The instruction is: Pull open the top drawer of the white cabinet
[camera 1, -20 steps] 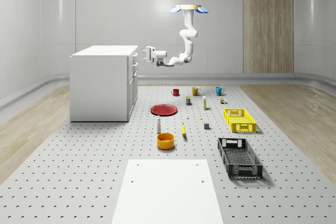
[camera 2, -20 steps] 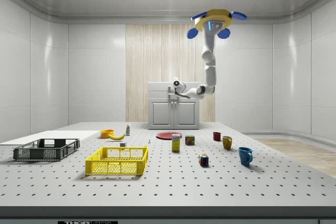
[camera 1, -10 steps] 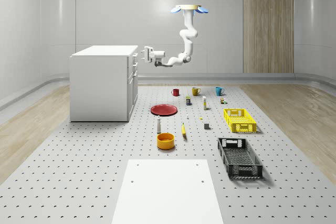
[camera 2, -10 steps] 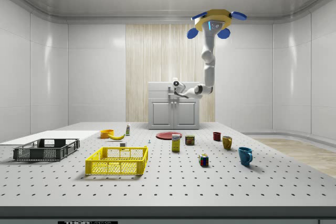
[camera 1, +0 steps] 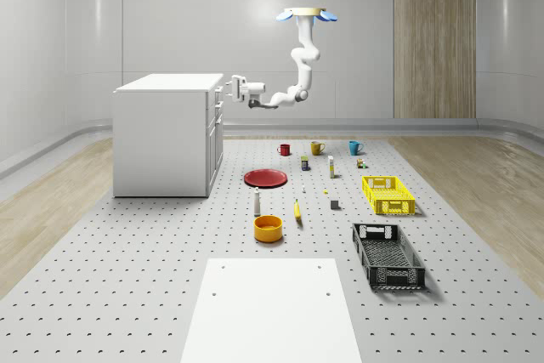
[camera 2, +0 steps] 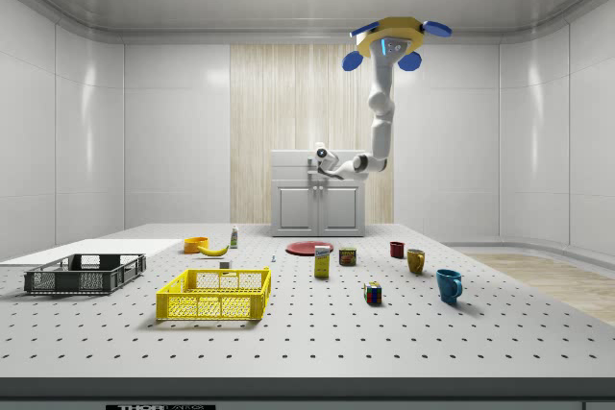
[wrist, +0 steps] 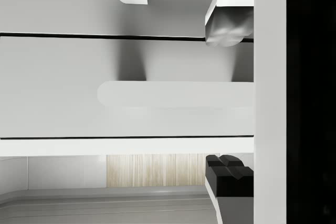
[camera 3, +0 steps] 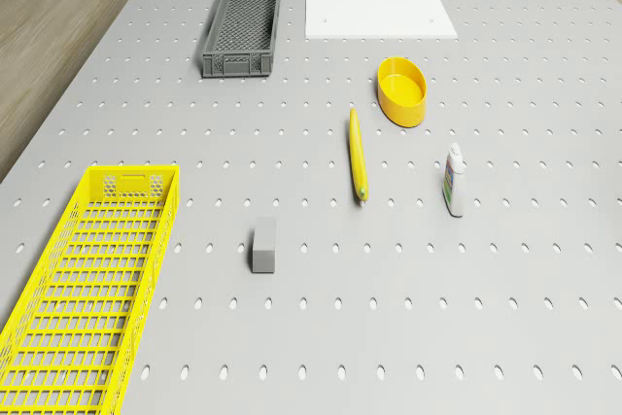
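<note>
The drone (camera 1: pixel 307 14) hovers high above the pegboard table (camera 1: pixel 153 269), over the mugs' end. Its arm reaches sideways, bringing the gripper (camera 1: pixel 229 88) up against the white cabinet (camera 1: pixel 166 138), level with the top drawer (camera 1: pixel 218 91). In the wrist view the drawer's handle (wrist: pixel 173 94) is a long horizontal bar, and the fingers (wrist: pixel 228 174) stand apart, seemingly either side of it. The drawer front looks flush, facing the drone.

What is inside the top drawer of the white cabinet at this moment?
Nothing can be told: the top drawer of the white cabinet is shut, hiding its inside. The gripper is at its handle; the drone hovers above.
</note>
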You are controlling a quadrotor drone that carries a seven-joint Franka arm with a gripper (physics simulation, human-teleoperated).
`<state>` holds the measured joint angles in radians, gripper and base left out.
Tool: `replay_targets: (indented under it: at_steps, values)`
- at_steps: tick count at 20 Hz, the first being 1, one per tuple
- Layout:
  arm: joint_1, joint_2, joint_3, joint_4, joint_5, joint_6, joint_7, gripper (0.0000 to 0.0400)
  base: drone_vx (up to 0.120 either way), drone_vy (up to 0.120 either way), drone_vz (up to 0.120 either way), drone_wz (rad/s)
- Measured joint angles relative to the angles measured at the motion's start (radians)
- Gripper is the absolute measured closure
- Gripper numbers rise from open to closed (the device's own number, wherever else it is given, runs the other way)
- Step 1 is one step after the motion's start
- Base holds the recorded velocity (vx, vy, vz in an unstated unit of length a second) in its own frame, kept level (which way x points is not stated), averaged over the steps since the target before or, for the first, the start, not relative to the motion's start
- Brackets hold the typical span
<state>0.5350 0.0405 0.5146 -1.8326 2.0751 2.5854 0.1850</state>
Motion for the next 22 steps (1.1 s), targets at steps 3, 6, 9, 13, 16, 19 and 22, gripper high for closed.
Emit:
replay_targets:
  at_steps: [3, 6, 9, 13, 16, 19, 22]
  values:
    - [-0.012, 0.022, 0.029, 0.024, -0.005, 0.015, -0.004, 0.0095, 0.000, 0.000, 0.000, 0.000]
    - [-0.008, 0.040, 0.047, 0.044, -0.011, 0.027, -0.007, 0.0095, 0.000, 0.000, 0.000, 0.000]
    - [0.009, 0.053, 0.056, 0.057, -0.016, 0.033, -0.008, 0.0095, 0.000, 0.000, 0.000, 0.000]
    - [0.034, 0.061, 0.054, 0.068, -0.027, 0.033, -0.001, 0.0095, 0.000, 0.000, 0.000, 0.000]
    - [0.045, 0.062, 0.050, 0.075, -0.037, 0.035, 0.010, 0.0095, 0.000, 0.000, 0.000, 0.000]
    - [0.051, 0.062, 0.045, 0.079, -0.042, 0.036, 0.016, 0.0095, 0.000, 0.000, 0.000, 0.000]
    - [0.055, 0.062, 0.041, 0.081, -0.044, 0.038, 0.019, 0.0095, 0.000, 0.000, 0.000, 0.000]
